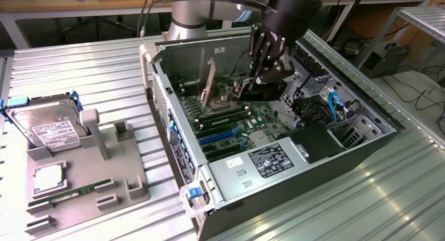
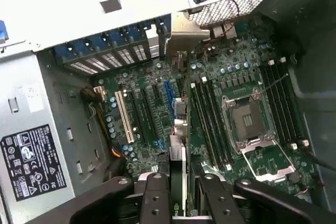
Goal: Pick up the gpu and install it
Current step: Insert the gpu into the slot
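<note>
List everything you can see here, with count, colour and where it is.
case: 1, black, open, on table
table: 1, silver, ribbed
motherboard: 1, green, inside case
power supply: 1, silver, black label, in case
gpu: 1, upright over motherboard
tray: 1, grey, exterior view's left
hard drive: 1, silver, on tray
memory stick: 1, green, on tray
chip: 1, silver, on tray
arm: 1, silver-black, above case
fingers: black, shut on gpu

ribbed metal table [image 1: 90, 69] under computer case [image 1: 347, 163], grey tray [image 1: 139, 191]
</note>
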You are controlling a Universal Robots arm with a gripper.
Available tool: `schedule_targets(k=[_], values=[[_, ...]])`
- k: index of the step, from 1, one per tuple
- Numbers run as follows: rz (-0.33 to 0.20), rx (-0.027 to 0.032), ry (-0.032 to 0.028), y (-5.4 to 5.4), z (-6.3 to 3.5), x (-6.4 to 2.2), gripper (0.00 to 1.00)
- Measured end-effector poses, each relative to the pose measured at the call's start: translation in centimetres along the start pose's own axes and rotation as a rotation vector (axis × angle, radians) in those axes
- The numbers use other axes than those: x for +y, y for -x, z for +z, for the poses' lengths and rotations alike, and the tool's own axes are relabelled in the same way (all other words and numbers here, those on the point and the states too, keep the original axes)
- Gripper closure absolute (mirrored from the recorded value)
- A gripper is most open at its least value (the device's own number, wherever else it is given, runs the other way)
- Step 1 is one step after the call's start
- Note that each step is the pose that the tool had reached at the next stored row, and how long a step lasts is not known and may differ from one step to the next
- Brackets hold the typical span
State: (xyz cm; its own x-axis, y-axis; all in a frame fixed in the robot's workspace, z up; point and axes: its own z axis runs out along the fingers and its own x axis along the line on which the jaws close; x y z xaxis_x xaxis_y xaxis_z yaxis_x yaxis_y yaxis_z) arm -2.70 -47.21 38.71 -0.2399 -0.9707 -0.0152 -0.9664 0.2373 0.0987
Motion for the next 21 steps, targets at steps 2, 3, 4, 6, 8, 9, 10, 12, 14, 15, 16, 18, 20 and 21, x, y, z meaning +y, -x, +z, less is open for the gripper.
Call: schedule_targets(k=[2,3,4,6,8,9,10,12,14,15,16,18,20,21], values=[[-0.114,0.0077,0.0027,0.0,0.43,-0.04,0.74],[-0.142,0.0100,0.0032,0.0,0.55,-0.06,0.74],[-0.164,0.0118,0.0037,0.0,0.67,-0.07,0.74],[-0.203,0.0143,0.0045,0.0,0.87,-0.09,0.74],[-0.244,0.0152,0.0058,0.0,1.12,-0.10,0.74],[-0.252,0.0144,0.0061,0.0,1.19,-0.10,0.74],[-0.259,0.0132,0.0065,0.0,1.26,-0.07,0.74],[-0.278,0.0103,0.0071,-0.1,1.46,-0.02,0.74],[-0.291,0.0079,0.0075,-0.1,1.62,0.04,0.74],[-0.297,0.0067,0.0077,-0.1,1.70,0.07,0.74],[-0.302,0.0051,0.0078,-0.1,1.80,0.12,0.74],[-0.310,0.0019,0.0080,-0.2,1.97,0.22,0.74],[-0.320,-0.0019,0.0075,-0.2,2.21,0.34,0.74],[-0.321,-0.0024,0.0068,-0.2,2.29,0.39,0.74]])
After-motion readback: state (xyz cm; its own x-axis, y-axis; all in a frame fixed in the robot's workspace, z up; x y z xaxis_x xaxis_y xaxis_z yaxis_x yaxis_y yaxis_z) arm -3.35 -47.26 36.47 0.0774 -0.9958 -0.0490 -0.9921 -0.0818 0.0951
